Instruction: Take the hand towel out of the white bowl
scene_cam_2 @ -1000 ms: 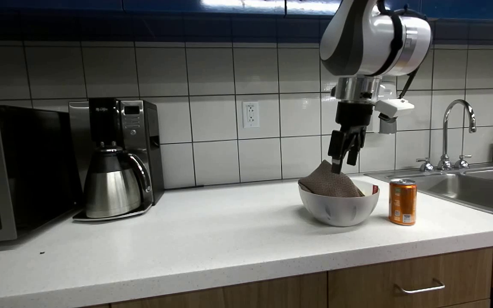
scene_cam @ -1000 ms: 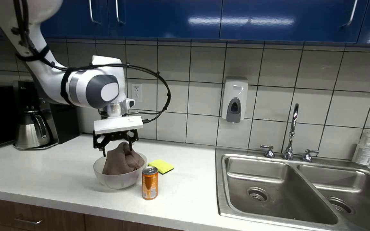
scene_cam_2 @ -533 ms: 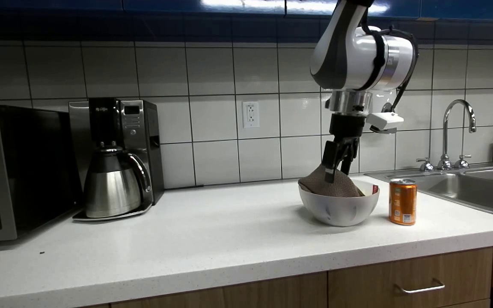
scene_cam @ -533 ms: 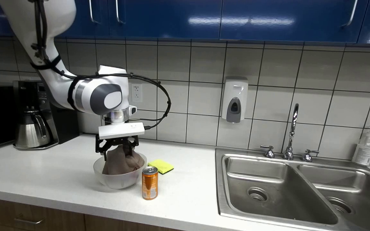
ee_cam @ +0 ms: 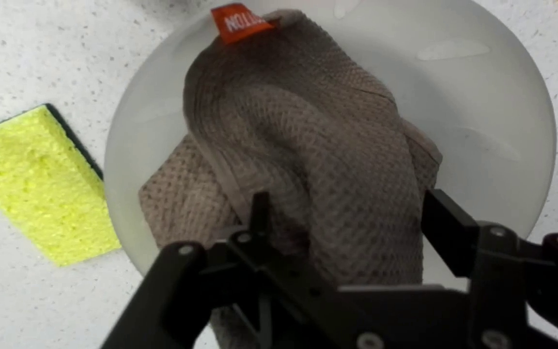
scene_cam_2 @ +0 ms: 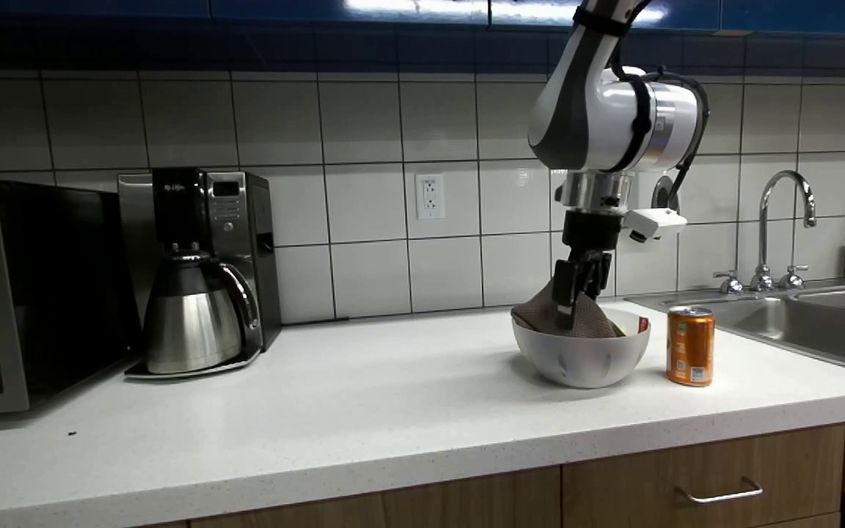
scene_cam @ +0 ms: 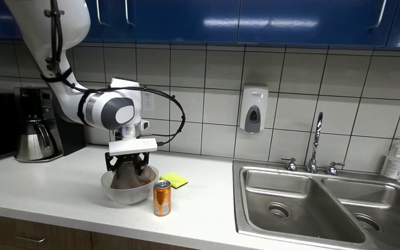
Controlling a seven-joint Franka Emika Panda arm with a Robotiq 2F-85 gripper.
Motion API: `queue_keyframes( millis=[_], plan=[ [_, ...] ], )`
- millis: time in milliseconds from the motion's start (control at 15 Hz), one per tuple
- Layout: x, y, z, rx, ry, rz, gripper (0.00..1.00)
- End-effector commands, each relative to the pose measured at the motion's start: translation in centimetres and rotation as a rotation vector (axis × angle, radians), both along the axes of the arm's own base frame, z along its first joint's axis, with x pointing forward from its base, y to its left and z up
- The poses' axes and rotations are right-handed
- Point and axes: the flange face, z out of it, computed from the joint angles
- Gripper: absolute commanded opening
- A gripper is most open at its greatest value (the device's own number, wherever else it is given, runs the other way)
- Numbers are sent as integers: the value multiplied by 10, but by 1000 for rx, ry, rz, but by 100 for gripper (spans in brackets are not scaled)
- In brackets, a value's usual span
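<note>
Nearest in an exterior view, an orange can stands upright close to the front edge of the white table, beside the white bowl with a gap between them. The brown hand towel is in the bowl, bunched, part of it rising above the rim; in the wrist view a red tag sticks out of its edge. The gripper points down over the bowl, its fingers well apart, one on each side of the raised fold. It is not clamped on the towel; whether a finger touches it I cannot tell. Just behind the bowl a yellow sponge lies flat. Well apart from the bowl, a double sink is set into the table, with a faucet at its back. Farther back, a coffee maker holds a steel pot. The tiled wall carries a soap dispenser and an outlet, under blue cabinets.
</note>
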Motion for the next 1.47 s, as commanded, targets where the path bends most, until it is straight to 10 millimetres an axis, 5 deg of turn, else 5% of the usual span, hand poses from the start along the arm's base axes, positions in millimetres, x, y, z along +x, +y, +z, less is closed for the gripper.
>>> queue_keyframes(
  millis=[0,400,800,1400],
  plan=[
    [4,-3,1,25,-4,18,49],
    [-2,-8,10,57,-22,6,2],
    [-8,-12,28,66,-57,-20,1],
    [-38,-3,93,48,-183,-16,1]
  ],
)
